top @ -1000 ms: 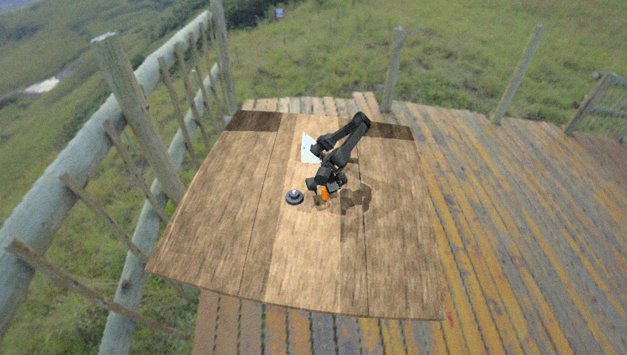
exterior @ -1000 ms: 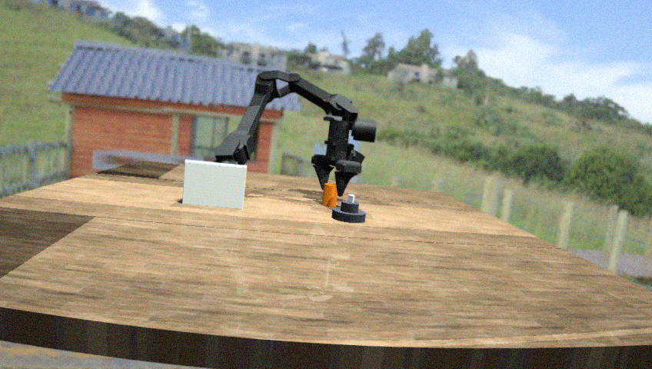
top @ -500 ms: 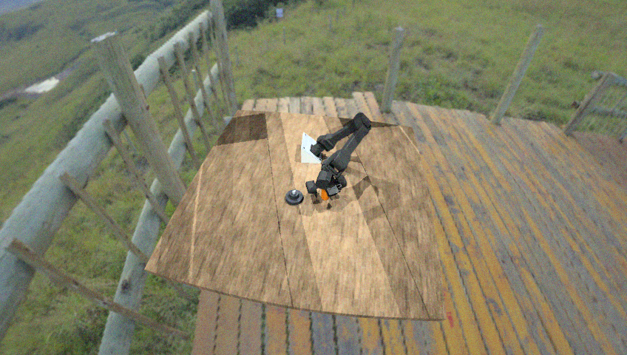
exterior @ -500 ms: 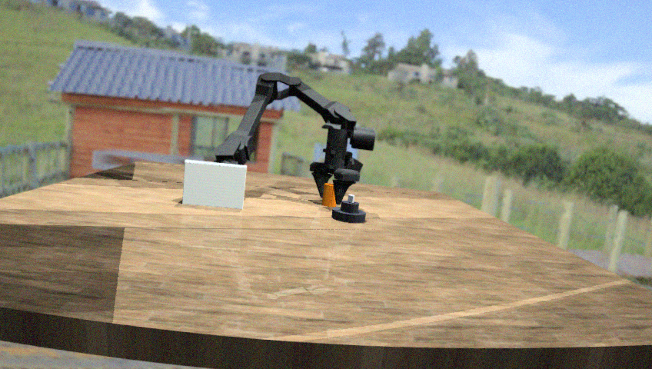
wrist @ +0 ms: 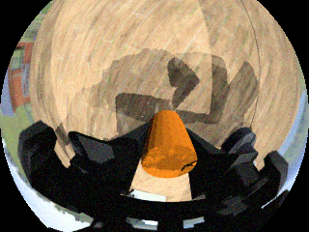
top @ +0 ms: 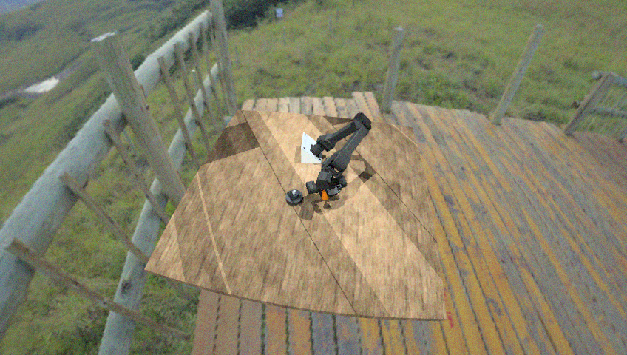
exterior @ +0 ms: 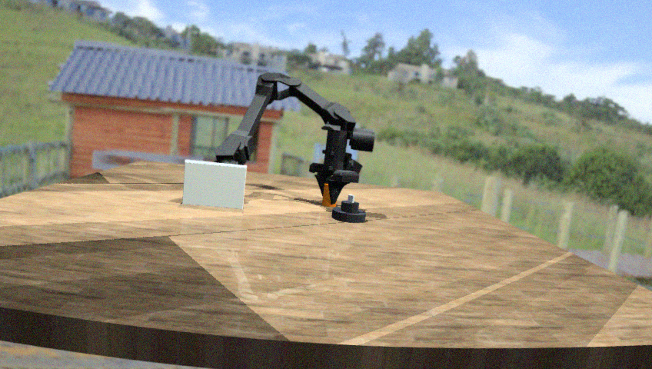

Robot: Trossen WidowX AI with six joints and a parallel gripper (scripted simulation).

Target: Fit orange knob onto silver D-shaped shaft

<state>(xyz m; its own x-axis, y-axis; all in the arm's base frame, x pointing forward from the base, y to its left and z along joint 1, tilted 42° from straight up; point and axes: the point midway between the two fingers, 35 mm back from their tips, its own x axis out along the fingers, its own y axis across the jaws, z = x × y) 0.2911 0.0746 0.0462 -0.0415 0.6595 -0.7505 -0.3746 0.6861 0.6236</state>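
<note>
The orange knob [top: 324, 196] [exterior: 326, 195] [wrist: 169, 145] stands upright on the wooden table between my fingertips. My gripper [top: 324, 193] [exterior: 328, 196] [wrist: 166, 129] points down and is shut on the knob, one finger against each side. The knob's underside and its hole are hidden. The dark round pedestal [top: 293, 200] [exterior: 348, 215] stands close beside the gripper, left of it in the top view. The silver shaft [top: 294, 191] [exterior: 350, 198] sticks up bare from its middle; its flat side is too small to make out. In the wrist view the pedestal [wrist: 240, 138] is partly hidden behind the right finger.
A white upright panel [top: 308, 151] [exterior: 214, 184] stands near the arm's base. The wooden table [top: 272, 246] [exterior: 366, 283] carries the arm, the pedestal and the panel, with shadows around the gripper. Besides the knob, the pedestal is the nearest object to the fingers.
</note>
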